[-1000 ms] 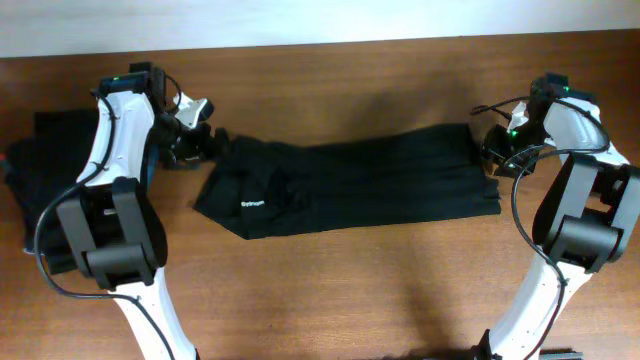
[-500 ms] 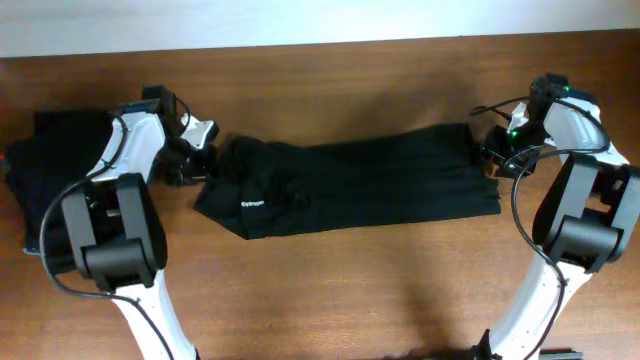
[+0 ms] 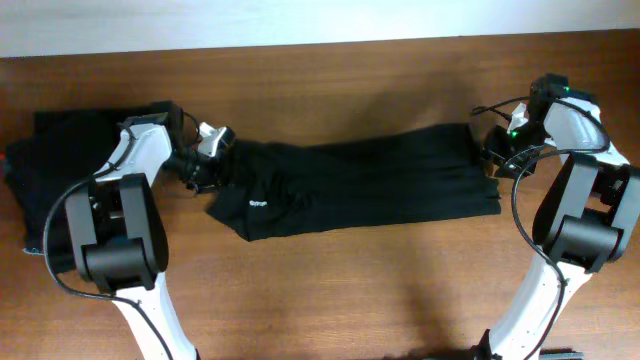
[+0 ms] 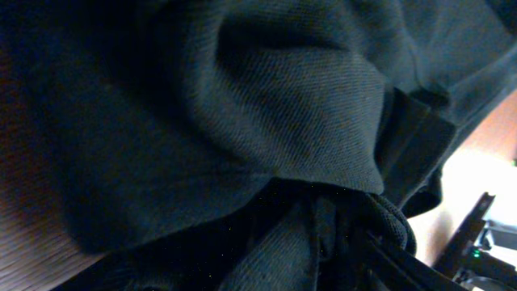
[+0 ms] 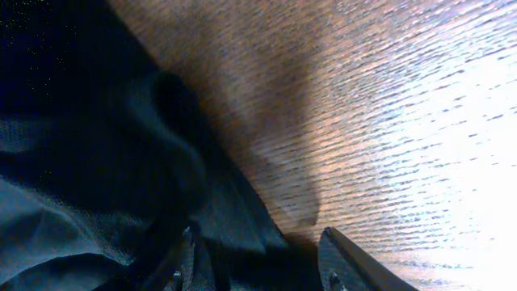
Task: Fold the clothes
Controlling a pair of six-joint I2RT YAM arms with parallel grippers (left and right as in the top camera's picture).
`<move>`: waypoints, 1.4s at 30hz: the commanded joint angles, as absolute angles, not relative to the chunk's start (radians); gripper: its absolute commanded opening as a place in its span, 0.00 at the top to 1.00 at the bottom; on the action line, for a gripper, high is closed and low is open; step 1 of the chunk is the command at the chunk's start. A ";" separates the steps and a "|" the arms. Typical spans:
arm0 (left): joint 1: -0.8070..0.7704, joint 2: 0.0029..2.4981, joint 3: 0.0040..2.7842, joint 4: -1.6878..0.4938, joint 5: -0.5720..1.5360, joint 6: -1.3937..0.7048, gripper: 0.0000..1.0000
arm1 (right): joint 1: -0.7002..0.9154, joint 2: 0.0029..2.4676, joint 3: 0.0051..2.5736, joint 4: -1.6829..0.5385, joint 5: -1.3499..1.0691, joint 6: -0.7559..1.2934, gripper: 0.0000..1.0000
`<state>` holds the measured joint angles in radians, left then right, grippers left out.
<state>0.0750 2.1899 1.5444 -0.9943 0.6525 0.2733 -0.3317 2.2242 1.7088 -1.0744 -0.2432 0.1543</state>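
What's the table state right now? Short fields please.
black garment: laid out long across mid-table
white logo: near garment's left end
dark stack: far left, apart from both grippers
left gripper: at garment's left end, grip unclear
right gripper: at garment's right end, grip unclear
table: wood

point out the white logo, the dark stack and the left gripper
white logo [image 3: 255, 204]: overhead view, on the printed letters
dark stack [image 3: 58, 150]: overhead view, its top layer
left gripper [image 3: 213, 168]: overhead view, between its fingertips
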 commanded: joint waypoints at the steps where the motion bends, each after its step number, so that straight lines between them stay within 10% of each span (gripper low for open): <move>1: 0.070 2.211 1.532 -0.983 0.744 0.290 0.26 | -0.334 2.206 1.702 -1.077 -0.231 0.154 0.46; 42: 0.072 2.211 1.532 -0.939 0.866 0.398 0.23 | -0.334 2.206 1.702 -1.094 -0.231 0.154 0.46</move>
<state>0.0742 2.1994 1.5398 -0.9375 0.8639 0.3748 -0.3317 2.2242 1.7088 -1.0924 -0.2432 0.1535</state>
